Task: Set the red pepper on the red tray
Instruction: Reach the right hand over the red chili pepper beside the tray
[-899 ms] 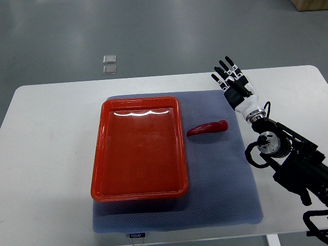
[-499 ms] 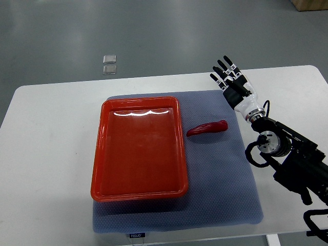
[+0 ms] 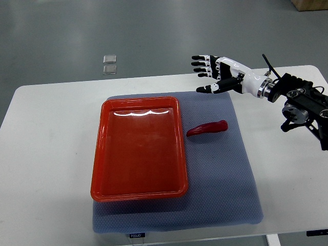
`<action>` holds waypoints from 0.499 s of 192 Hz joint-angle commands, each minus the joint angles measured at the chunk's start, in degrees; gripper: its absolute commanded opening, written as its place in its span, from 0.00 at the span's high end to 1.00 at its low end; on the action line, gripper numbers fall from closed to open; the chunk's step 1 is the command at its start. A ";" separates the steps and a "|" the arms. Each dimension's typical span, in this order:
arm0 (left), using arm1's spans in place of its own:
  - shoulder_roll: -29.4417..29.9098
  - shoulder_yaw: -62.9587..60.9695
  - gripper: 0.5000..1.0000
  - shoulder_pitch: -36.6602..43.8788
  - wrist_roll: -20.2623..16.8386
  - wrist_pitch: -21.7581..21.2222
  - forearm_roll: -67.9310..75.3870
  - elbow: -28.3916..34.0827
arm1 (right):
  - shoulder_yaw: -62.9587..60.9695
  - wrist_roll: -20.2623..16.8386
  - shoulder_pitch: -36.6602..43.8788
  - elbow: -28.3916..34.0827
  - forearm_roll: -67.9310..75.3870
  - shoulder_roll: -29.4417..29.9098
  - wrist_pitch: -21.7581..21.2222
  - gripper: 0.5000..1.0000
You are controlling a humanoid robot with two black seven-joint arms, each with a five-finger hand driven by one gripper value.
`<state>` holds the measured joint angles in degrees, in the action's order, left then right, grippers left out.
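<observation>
A red pepper (image 3: 207,128) lies on the blue-grey mat (image 3: 220,174), just right of the red tray (image 3: 138,148), stem end pointing right. The tray holds nothing. My right hand (image 3: 210,74) hangs above the mat's far edge, beyond the pepper and clear of it, fingers spread and pointing left, holding nothing. Its arm (image 3: 300,100) comes in from the right edge. The left arm is out of view.
The mat lies on a white table (image 3: 51,154) with rounded corners. Two small clear square objects (image 3: 109,64) sit on the grey floor beyond the table's far edge. A cardboard box corner (image 3: 310,4) shows at the top right.
The right arm has swung toward the table's far edge. The hand turned from pointing away over the mat's right side to pointing left above the mat's far edge. The pepper has not moved.
</observation>
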<state>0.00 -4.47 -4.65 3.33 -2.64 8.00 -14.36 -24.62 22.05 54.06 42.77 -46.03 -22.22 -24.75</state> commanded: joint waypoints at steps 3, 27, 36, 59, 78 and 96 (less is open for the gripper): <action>0.00 -0.02 0.00 -0.01 0.01 0.00 0.00 -0.58 | 10.37 -0.08 6.31 3.63 -8.55 -3.97 -0.39 0.18; 0.00 -0.02 0.00 -0.01 0.01 0.00 0.00 -0.75 | 20.93 -0.08 11.85 5.74 -9.61 -4.68 -0.22 0.18; 0.00 -0.02 0.00 -0.01 0.01 0.00 0.00 -1.02 | 23.74 -0.08 12.91 5.83 -10.14 -4.07 -0.04 0.18; 0.00 0.07 0.00 -0.01 0.01 0.00 -0.09 -0.93 | 26.64 -1.04 13.35 5.92 -11.45 -2.57 0.58 0.18; 0.00 0.07 0.00 0.08 0.01 0.00 -0.09 -0.93 | 27.78 -1.39 13.26 5.83 -13.21 -1.52 2.86 0.18; 0.00 0.07 0.00 0.08 0.01 0.00 -0.09 -0.93 | 30.86 -1.39 13.26 5.66 -14.00 -1.43 4.97 0.19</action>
<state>0.00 -4.40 -4.64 3.34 -2.63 7.92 -15.31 3.27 20.74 67.34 48.65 -59.03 -23.92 -22.06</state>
